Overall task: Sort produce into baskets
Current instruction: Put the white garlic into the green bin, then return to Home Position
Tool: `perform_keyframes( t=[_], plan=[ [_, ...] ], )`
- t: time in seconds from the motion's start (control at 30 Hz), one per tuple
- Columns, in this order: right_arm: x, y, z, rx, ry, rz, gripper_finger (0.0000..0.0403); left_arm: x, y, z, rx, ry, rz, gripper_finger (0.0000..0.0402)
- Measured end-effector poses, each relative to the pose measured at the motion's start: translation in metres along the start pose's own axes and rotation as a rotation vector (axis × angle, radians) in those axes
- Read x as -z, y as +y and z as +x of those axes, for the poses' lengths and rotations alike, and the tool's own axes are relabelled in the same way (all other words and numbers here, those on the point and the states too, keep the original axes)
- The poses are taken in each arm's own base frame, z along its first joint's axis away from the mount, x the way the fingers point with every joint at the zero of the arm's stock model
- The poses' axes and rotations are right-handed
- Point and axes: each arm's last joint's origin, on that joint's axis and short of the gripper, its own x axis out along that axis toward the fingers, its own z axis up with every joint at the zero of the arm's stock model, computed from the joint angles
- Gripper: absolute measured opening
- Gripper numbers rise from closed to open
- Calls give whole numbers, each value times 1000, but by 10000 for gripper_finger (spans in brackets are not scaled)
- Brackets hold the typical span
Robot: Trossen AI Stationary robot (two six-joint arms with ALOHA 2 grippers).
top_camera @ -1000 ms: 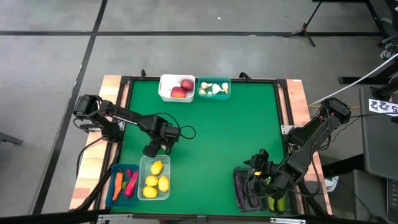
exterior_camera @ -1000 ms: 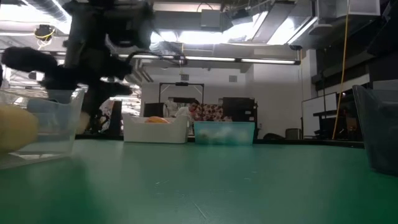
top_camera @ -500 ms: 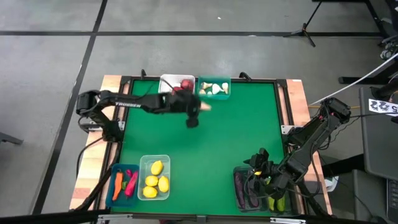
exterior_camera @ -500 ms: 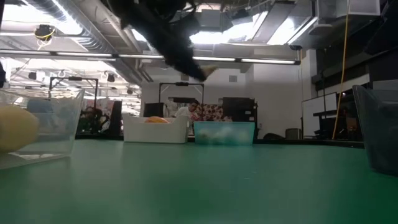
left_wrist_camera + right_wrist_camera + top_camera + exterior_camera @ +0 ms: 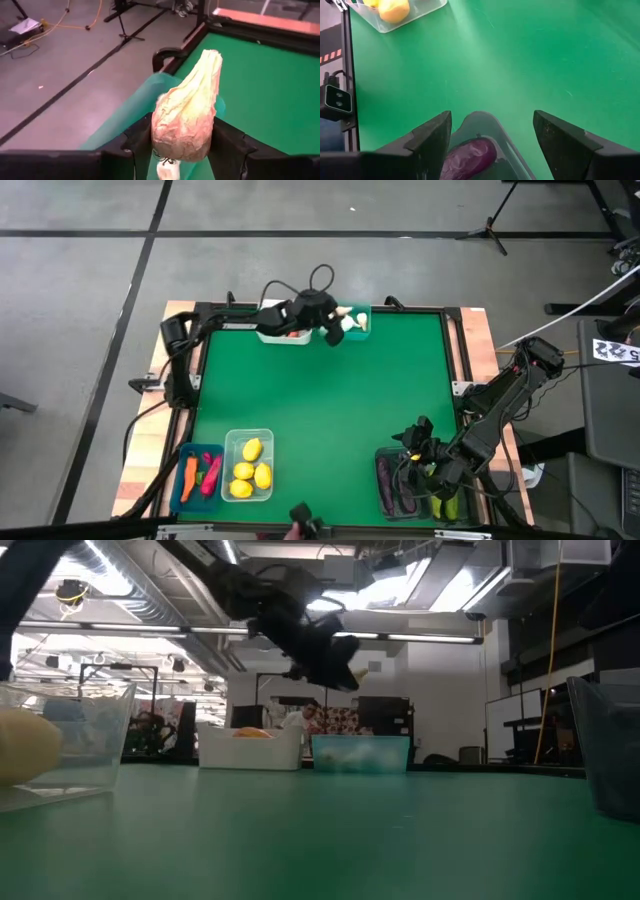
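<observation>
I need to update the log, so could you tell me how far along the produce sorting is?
Nearly done. Lemons fill the clear bin, carrots and chillies the blue bin, apples the white bin, eggplants a dark bin. The left gripper holds a garlic above the teal bin; only its release remains. The right gripper waits open.

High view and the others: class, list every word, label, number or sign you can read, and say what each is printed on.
No text can be read in any view.
White tag off the table's right side, high view: dark printed marks, too small to read.
</observation>
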Motion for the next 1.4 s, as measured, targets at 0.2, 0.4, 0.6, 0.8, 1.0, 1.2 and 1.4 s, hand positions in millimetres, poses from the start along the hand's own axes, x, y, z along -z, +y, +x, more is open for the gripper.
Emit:
perform_keyframes(
  t=[0.2,0.4,0.6,0.8,1.0,1.2,1.4],
  plan=[
    [0,0,0,1,0,-1,280,7,18,33,-50,70,-113,155],
    [0,-1,0,6,3,-6,280,18,36,46,-74,121,-212,155],
    [0,-1,0,6,2,-6,280,19,39,46,3,133,-179,164],
    [0,-1,0,5,2,-6,280,20,40,46,-1,141,-216,244],
    [0,-1,0,5,3,-6,280,20,38,46,-23,139,-248,315],
    [-1,-1,0,26,-53,-7,280,-4,16,24,104,85,-275,326],
    [0,-1,0,9,-4,-5,280,-38,-13,-18,296,23,-313,326]
  ],
)
